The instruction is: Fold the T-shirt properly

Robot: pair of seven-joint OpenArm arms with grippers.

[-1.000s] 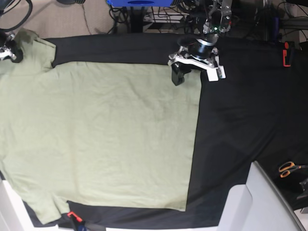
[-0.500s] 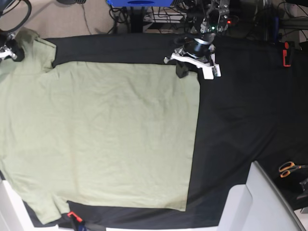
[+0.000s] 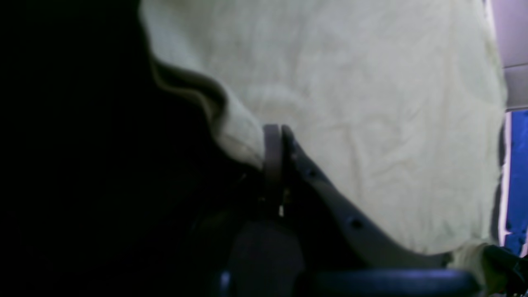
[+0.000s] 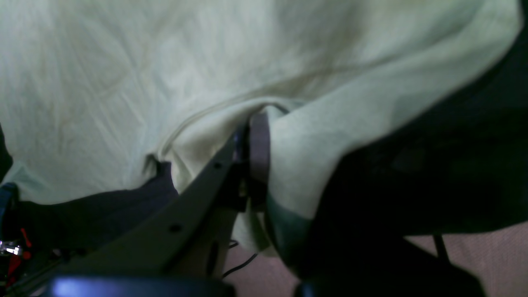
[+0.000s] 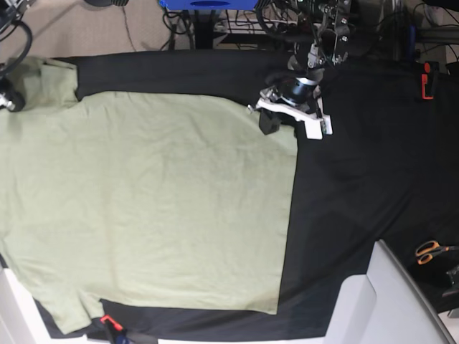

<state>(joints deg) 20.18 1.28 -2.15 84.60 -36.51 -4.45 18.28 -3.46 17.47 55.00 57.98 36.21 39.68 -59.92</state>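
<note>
The T-shirt (image 5: 150,208) lay spread flat on the black table cloth (image 5: 358,165), covering the left and centre of the base view, its hem edge running down the middle of the frame.

The left gripper (image 5: 281,123) stood at the shirt's 1 o'clock corner. In the left wrist view its fingers (image 3: 273,148) were pressed together with a fold of the fabric edge pinched between them — the jaws were fully closed on the T-shirt, and the cloth rose in a small ridge toward 11 o'clock from the fingertips.

The right gripper (image 4: 252,136) held the shirt at its 10 o'clock corner, near the sleeve. Its fingers (image 4: 260,144) were likewise closed on a bunched fold, with fabric draping on both sides of the tips.

In the base view the right gripper (image 5: 7,97) was cut off by the left frame edge — only a dark part showed. The shirt's left portion ran out of frame, so the collar could not be seen. Both wrist views were dim and blurred; the lower fingers merged with shadow.
</note>
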